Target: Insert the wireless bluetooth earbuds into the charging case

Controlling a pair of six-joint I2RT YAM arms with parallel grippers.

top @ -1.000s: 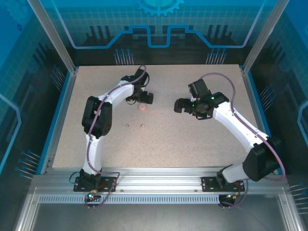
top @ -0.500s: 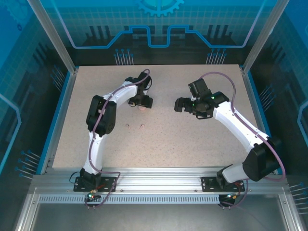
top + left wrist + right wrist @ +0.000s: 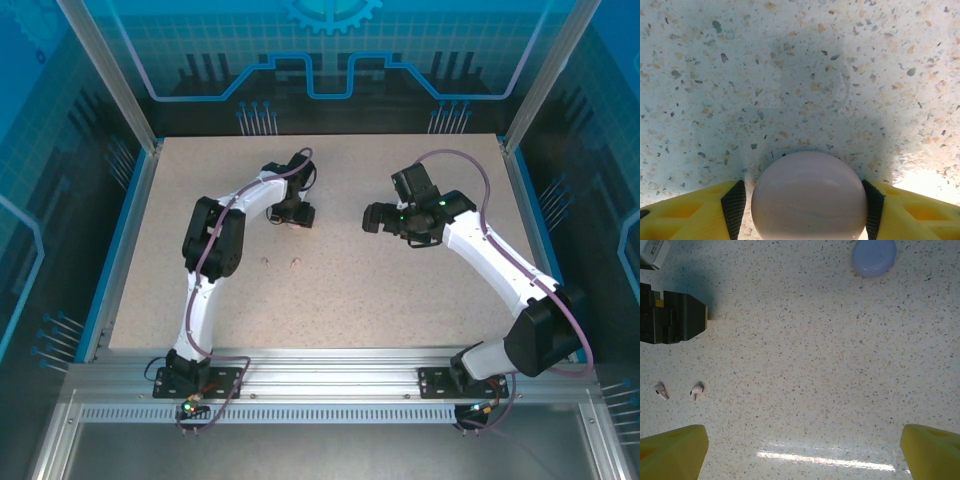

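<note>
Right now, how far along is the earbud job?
Nothing looks done: two pale pink stemmed earbuds lie loose on the speckled table. In hand: the left gripper straddles the closed pale pink round case. Left: opening it, seating the buds. The right gripper hangs open, empty.

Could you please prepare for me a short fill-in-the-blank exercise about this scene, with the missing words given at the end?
1. The left gripper has a round pink case ___ its fingers.
2. In the right wrist view, ___ pale pink earbuds lie on the table.
3. The right gripper is ___, with nothing between its fingers.
4. The round purple case lies near the ___ edge of the right wrist view.

Missing words: between; two; open; top
</note>
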